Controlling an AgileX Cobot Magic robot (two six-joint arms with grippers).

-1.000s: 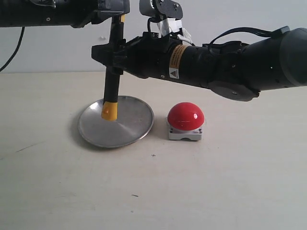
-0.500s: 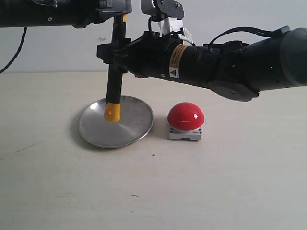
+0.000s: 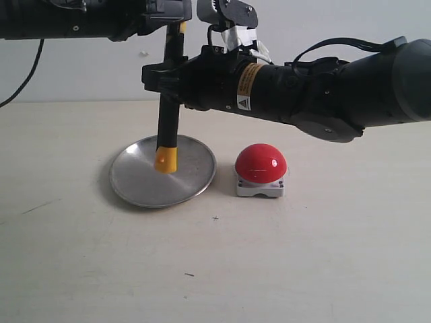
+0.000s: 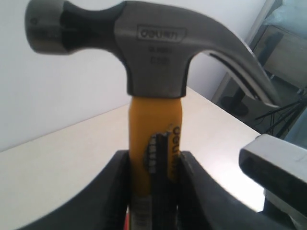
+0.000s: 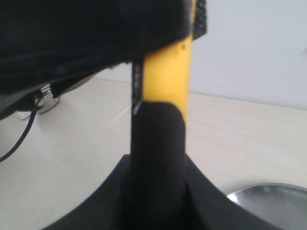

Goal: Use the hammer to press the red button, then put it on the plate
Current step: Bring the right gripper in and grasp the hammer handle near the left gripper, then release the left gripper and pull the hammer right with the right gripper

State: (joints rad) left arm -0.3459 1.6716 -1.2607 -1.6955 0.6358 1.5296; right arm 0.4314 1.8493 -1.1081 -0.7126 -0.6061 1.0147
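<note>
The hammer (image 3: 168, 114) hangs upright, its yellow butt end (image 3: 166, 160) just above the silver plate (image 3: 135, 182). My left gripper (image 3: 172, 15) is shut on the handle's top, just below the dark head (image 4: 144, 43); the yellow and black handle (image 4: 156, 143) fills the gap between its fingers (image 4: 153, 191). Reaching in from the right, my right gripper (image 3: 165, 79) is shut on the black mid-handle (image 5: 158, 143), which is pinched between its fingers (image 5: 157, 191). The red button (image 3: 260, 163) sits on its grey base right of the plate, untouched.
The right arm (image 3: 303, 87) stretches across above the button. The pale table (image 3: 269, 256) lies in front of the plate and button. A plate edge (image 5: 273, 201) shows in the right wrist view. A black cable (image 3: 20, 74) hangs at far left.
The hammer and both grippers have shifted a little to the right over the plate; the yellow butt end now hangs nearer the plate's middle.
</note>
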